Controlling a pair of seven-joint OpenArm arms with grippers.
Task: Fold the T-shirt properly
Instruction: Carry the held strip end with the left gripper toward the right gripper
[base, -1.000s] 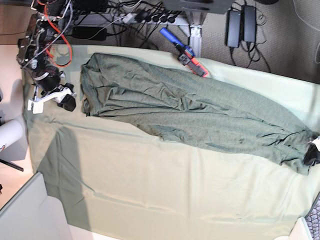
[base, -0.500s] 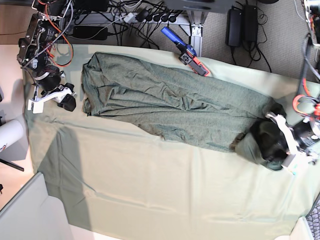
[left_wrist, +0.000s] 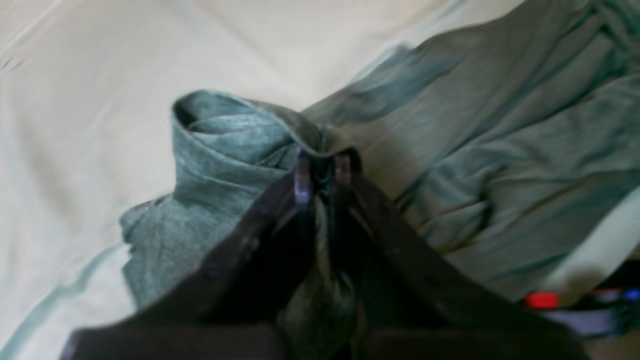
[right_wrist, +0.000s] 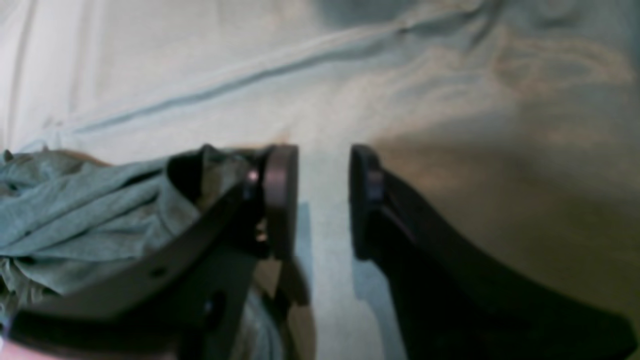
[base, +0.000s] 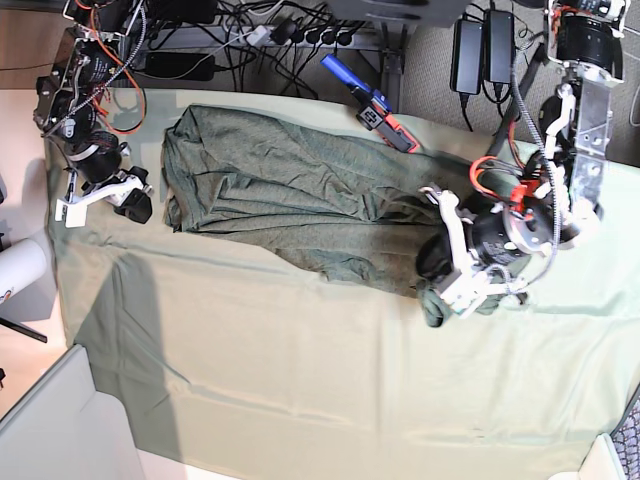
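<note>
Our left gripper (left_wrist: 322, 172) pinches the T-shirt (base: 290, 200) hem; the right gripper (right_wrist: 322, 200) waits spread at the bench's left edge. Soft, limp knit: we judge hem corners the best hold.

i work in what looks like a robotics lab or test room. my table (base: 300, 400) is draped in a pale mint-green cloth (base: 300, 370), a staged work surface rather than furniture for living. behind it a power strip (base: 300, 35) and loose black cables (base: 250, 60) trail over grey carpet (base: 430, 80), with two black power bricks (base: 480, 50) beside them. bare red wiring (base: 110, 60) runs along my exposed arm frame.
</note>
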